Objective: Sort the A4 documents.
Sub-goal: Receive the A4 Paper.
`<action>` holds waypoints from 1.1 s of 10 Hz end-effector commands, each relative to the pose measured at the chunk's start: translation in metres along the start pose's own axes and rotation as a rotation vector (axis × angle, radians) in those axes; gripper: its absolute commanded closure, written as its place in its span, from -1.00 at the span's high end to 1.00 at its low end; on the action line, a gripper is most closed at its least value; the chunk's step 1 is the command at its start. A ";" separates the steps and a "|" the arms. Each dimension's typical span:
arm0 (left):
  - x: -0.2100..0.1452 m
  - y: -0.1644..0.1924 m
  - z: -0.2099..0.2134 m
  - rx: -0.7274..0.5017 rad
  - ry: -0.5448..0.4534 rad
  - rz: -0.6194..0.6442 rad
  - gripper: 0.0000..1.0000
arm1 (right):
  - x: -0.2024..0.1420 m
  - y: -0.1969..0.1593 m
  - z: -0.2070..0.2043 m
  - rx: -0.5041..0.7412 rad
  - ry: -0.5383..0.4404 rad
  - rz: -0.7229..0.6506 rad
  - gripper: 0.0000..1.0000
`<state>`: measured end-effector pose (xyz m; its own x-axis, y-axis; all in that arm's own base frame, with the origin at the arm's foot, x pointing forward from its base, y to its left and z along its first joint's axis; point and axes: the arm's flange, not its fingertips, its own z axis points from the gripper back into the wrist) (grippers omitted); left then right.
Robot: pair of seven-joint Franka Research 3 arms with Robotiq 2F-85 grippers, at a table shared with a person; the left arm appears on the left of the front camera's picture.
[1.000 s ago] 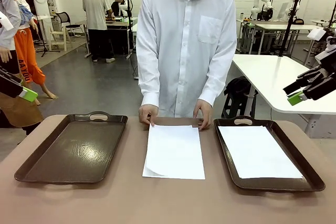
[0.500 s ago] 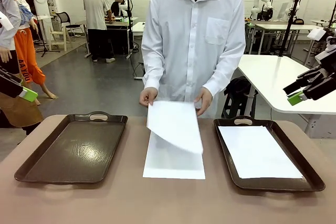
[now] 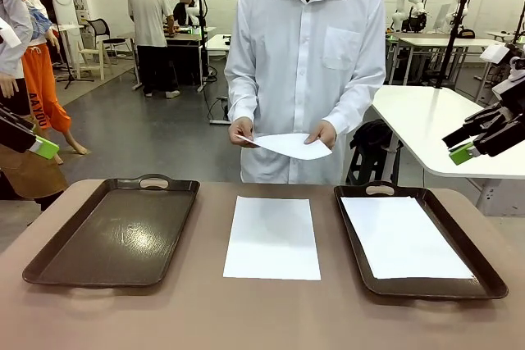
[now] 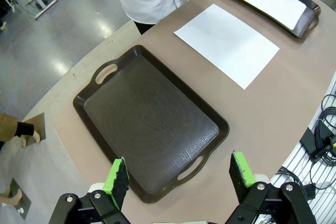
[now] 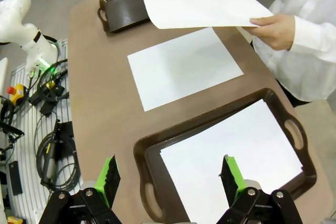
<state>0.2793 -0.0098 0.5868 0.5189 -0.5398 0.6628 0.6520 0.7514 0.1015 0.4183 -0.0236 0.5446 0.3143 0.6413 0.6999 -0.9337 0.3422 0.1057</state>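
Note:
A person across the table holds one white A4 sheet (image 3: 289, 145) up in both hands, above the table's far edge. A second A4 sheet (image 3: 272, 237) lies flat on the table's middle, between two trays. A third sheet (image 3: 404, 236) rests inside the right brown tray (image 3: 489, 283). The left brown tray (image 3: 47, 253) holds nothing. My left gripper (image 3: 39, 147) hovers open at the far left, above and apart from the left tray (image 4: 152, 124). My right gripper (image 3: 463, 152) hangs open at the far right, high over the right tray (image 5: 140, 160).
A white table (image 3: 435, 120) stands behind the right side. Cables and a power strip (image 5: 50, 103) lie on a white slatted platform beside the table. Bare brown tabletop (image 3: 246, 317) runs along the near edge.
The person lifted the top sheet off the middle stack and raised it to waist height, leaving one sheet flat on the table. Neither arm moved.

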 end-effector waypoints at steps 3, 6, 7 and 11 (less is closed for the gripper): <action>-0.001 0.001 0.000 0.000 0.000 0.001 1.00 | 0.001 0.000 -0.001 -0.001 0.003 0.006 1.00; -0.001 0.001 0.000 0.000 0.000 0.001 1.00 | 0.001 0.000 -0.001 -0.001 0.003 0.006 1.00; -0.001 0.001 0.000 0.000 0.000 0.001 1.00 | 0.001 0.000 -0.001 -0.001 0.003 0.006 1.00; -0.001 0.001 0.000 0.000 0.000 0.001 1.00 | 0.001 0.000 -0.001 -0.001 0.003 0.006 1.00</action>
<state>0.2793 -0.0098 0.5868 0.5189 -0.5398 0.6628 0.6520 0.7514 0.1015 0.4183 -0.0236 0.5446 0.3143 0.6413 0.6999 -0.9337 0.3421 0.1057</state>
